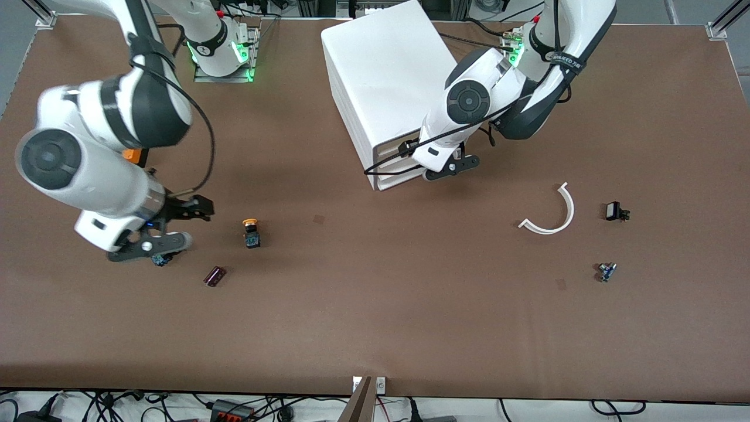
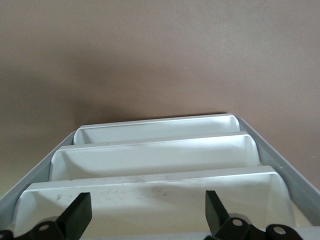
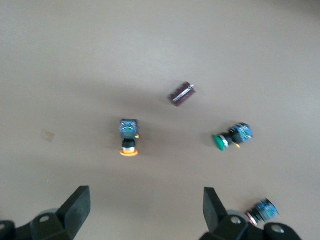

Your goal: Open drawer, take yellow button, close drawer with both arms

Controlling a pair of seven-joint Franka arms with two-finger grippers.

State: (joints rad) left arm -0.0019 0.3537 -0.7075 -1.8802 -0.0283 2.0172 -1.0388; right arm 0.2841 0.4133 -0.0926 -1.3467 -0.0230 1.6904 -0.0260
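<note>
The white cabinet (image 1: 387,76) stands at the robots' end of the table, and its drawers (image 1: 392,170) all look shut. My left gripper (image 1: 451,167) is open and empty just in front of the drawer fronts. In the left wrist view its gripper (image 2: 147,207) spans the closest drawer front (image 2: 150,192) without touching it. The orange-capped button (image 1: 251,231) lies on the table toward the right arm's end. My right gripper (image 1: 188,225) hovers open and empty beside it. The right wrist view shows the gripper (image 3: 146,200) and the button (image 3: 129,137) on its side.
A dark red cylinder (image 1: 215,276) (image 3: 181,94) lies near the button. A green-capped button (image 3: 231,137) and another button (image 3: 261,210) lie by the right gripper. A white curved strip (image 1: 551,214), a black part (image 1: 615,211) and a small blue part (image 1: 607,271) lie toward the left arm's end.
</note>
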